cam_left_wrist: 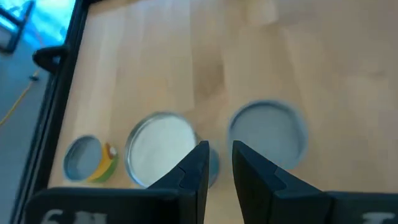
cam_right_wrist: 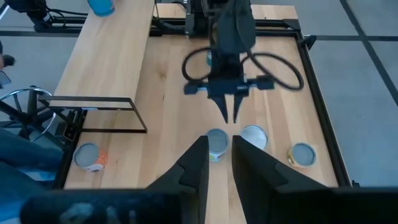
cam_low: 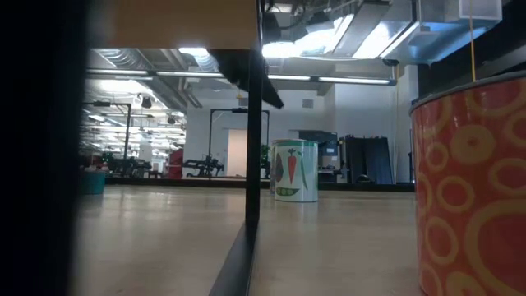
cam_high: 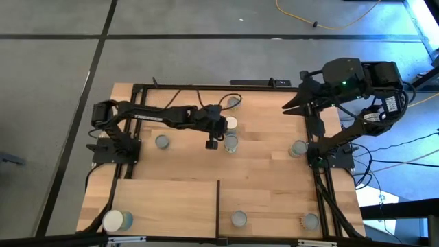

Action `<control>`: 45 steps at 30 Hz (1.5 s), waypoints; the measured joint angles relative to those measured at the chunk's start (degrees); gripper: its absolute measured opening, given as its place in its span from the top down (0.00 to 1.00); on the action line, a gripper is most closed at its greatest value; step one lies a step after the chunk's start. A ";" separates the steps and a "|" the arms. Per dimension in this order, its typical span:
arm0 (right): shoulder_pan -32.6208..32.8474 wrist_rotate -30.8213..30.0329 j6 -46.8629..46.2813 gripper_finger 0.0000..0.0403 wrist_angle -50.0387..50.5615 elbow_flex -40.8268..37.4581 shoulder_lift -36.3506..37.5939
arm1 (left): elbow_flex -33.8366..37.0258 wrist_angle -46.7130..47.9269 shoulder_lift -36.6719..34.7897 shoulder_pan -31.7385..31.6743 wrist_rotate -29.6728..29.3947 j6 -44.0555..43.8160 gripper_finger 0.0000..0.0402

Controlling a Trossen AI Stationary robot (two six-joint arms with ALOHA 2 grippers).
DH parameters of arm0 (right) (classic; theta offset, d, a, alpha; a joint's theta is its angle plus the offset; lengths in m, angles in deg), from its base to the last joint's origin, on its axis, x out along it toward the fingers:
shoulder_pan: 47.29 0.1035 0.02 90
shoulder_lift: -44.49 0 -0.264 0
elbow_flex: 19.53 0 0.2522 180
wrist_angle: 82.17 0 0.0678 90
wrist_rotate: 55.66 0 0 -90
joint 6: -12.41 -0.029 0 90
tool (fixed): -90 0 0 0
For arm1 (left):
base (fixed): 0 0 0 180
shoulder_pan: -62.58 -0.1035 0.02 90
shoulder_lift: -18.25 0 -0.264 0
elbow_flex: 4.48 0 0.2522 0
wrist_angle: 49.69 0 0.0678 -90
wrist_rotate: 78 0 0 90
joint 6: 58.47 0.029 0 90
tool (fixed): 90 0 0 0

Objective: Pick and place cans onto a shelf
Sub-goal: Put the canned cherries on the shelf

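Under left claw (cam_high: 212, 145): round metal cans (cam_high: 231, 143); planked tabletop (cam_high: 260, 147).

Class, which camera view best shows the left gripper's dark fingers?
The left wrist view: the left gripper fills the foreground, fingers slightly apart above two round cans. The high view shows it small; the right wrist view distant; the low view only in part.

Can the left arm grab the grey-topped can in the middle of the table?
Probably yes. The left gripper hangs right beside that grey-topped can, fingers slightly apart, with only the white-topped can close by and nothing between them.
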 joint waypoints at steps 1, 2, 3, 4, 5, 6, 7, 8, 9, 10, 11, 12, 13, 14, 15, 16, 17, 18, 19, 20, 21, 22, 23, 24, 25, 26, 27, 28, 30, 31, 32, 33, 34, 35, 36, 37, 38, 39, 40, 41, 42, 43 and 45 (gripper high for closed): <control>0.00 0.20 0.14 0.82 -0.01 0.00 0.00 | 0.00 0.16 0.68 0.00 -1.01 0.55 0.84; 0.00 0.39 0.15 0.82 -0.01 0.00 0.00 | 0.00 0.23 1.37 0.00 -1.90 0.95 0.84; 0.00 0.67 0.15 0.82 -0.01 0.00 0.00 | 0.00 0.16 2.01 0.00 -2.51 1.40 0.84; 0.00 0.79 0.15 0.82 -0.01 0.00 0.00 | 0.00 0.20 2.51 0.00 -2.77 1.80 0.84; 0.00 0.85 0.15 0.82 -0.01 0.00 0.00 | 0.00 0.30 2.94 0.00 -2.92 1.98 0.84; 0.00 0.89 0.16 0.82 -0.01 0.00 0.00 | 0.00 0.11 3.38 0.00 -3.08 2.23 0.84; 0.00 0.89 0.15 0.82 -0.01 0.00 0.00 | 0.00 -0.27 3.83 0.01 -3.54 2.26 0.84; 0.00 0.89 0.17 0.82 -0.01 0.00 0.00 | 0.00 -0.39 4.17 0.04 -4.23 2.29 0.84; 0.00 0.88 0.18 0.82 -0.01 0.00 0.00 | 0.00 -0.35 4.35 0.04 -5.00 2.44 0.84; 0.00 0.88 0.18 0.82 -0.01 0.00 0.00 | 0.00 -0.61 4.51 0.04 -5.95 2.99 0.84; 0.00 0.88 0.18 0.82 -0.01 0.00 0.00 | 0.00 -1.08 4.66 0.01 -6.55 3.66 0.84; -0.02 0.88 0.18 0.82 -0.01 0.00 0.00 | -0.02 -1.22 4.78 -0.01 -6.89 4.16 0.84; 0.00 0.88 0.20 0.82 -0.01 0.00 0.00 | -0.02 -0.94 4.87 -0.10 -6.95 4.39 0.84; 0.00 0.88 0.22 0.82 -0.01 0.00 0.00 | -0.02 -0.79 4.88 -0.20 -6.90 4.42 0.84; 0.00 0.88 0.22 0.82 -0.01 0.00 0.00 | -0.02 -0.84 4.88 -0.29 -6.63 4.48 0.84; 0.00 0.88 0.22 0.82 -0.01 0.00 0.00 | -0.02 -0.92 4.86 -0.31 -6.41 4.84 0.84; 0.00 0.88 0.22 0.82 -0.01 0.00 0.00 | -0.02 -0.92 4.86 -0.31 -6.51 5.30 0.84; 0.00 0.88 0.22 0.82 -0.01 0.00 0.00 | -0.02 -0.90 4.88 -0.31 -6.89 6.12 0.84; 0.00 0.88 0.22 0.82 -0.01 0.00 0.00 | -0.02 -0.97 4.88 -0.28 -7.47 6.87 0.84; 0.00 0.88 0.22 0.82 -0.01 0.00 0.00 | -0.02 -1.15 4.88 -0.31 -7.92 7.74 0.84; 0.00 0.88 0.22 0.82 -0.01 0.00 0.00 | -0.02 -1.20 4.88 -0.39 -8.11 8.35 0.84; 0.00 0.88 0.22 0.82 -0.01 0.00 0.00 | -0.02 -1.17 4.88 -0.54 -8.04 8.80 0.84; 0.00 0.88 0.27 0.82 -0.01 0.00 0.00 | -0.02 -1.16 4.88 -0.70 -7.68 9.27 0.84; 0.00 0.88 0.37 0.82 -0.01 0.00 0.00 | -0.02 -1.19 4.93 -0.81 -7.18 9.62 0.84; 0.00 0.88 0.37 0.82 -0.01 0.00 0.00 | -0.02 -1.30 5.11 -0.99 -7.01 10.01 0.84; 0.00 0.88 0.37 0.82 -0.01 0.00 0.00 | -0.02 -1.41 5.33 -1.13 -6.87 10.45 0.84; -0.01 0.88 0.37 0.82 -0.01 0.00 0.00 | -0.02 -1.31 5.62 -1.30 -6.82 10.99 0.84; 0.00 0.88 0.37 0.82 -0.01 0.00 0.00 | -0.02 -1.43 5.92 -1.46 -6.78 11.31 0.84; -0.02 0.88 0.37 0.82 -0.01 0.00 -0.02 | -0.02 -1.93 6.39 -1.79 -6.80 11.89 0.84; 0.00 0.88 0.37 0.82 -0.01 0.00 -0.02 | -0.02 -2.41 6.70 -1.89 -6.79 12.42 0.84; 0.00 0.88 0.37 0.82 -0.01 0.00 -0.02 | -0.02 -2.50 6.87 -1.90 -6.79 12.68 0.84; 0.00 0.88 0.37 0.82 -0.01 0.00 -0.02 | -0.02 -2.50 6.89 -1.90 -6.82 12.74 0.84; 0.00 0.88 0.37 0.82 -0.01 0.00 -0.02 | -0.02 -2.78 6.88 -1.90 -6.80 12.74 0.84; -0.02 0.88 0.37 0.82 -0.01 0.00 -0.02 | -0.02 -3.06 6.87 -1.90 -6.68 12.74 0.84; -0.01 0.88 0.36 0.82 -0.02 0.00 -0.02 | -0.02 -3.10 6.87 -1.90 -6.56 12.74 0.84; -0.02 0.88 0.33 0.82 -0.02 0.00 -0.02 | -0.02 -3.11 6.87 -1.90 -6.37 12.74 0.84; -0.01 0.87 0.33 0.82 -0.01 0.00 -0.02 | -0.02 -3.15 6.87 -1.91 -6.39 12.77 0.84; -0.01 0.88 0.33 0.82 -0.01 0.00 -0.02 | -0.02 -3.21 6.87 -2.06 -6.33 12.79 0.84; -0.01 0.88 0.33 0.82 -0.01 0.00 -0.02 | -0.02 -3.19 6.87 -2.16 -5.99 12.77 0.84; -0.02 0.87 0.31 0.82 -0.01 0.00 -0.02 | -0.02 -3.15 6.87 -2.35 -5.32 12.79 0.84; -0.01 0.86 0.31 0.82 -0.01 0.00 -0.02 | -0.02 -3.16 6.89 -2.58 -4.48 12.77 0.84; 0.00 0.88 0.31 0.82 -0.01 0.00 -0.02 | -0.02 -3.34 7.09 -2.72 -3.87 12.77 0.84; -0.01 0.86 0.28 0.82 -0.01 0.00 -0.02 | -0.03 -3.62 7.63 -2.93 -3.43 12.74 0.84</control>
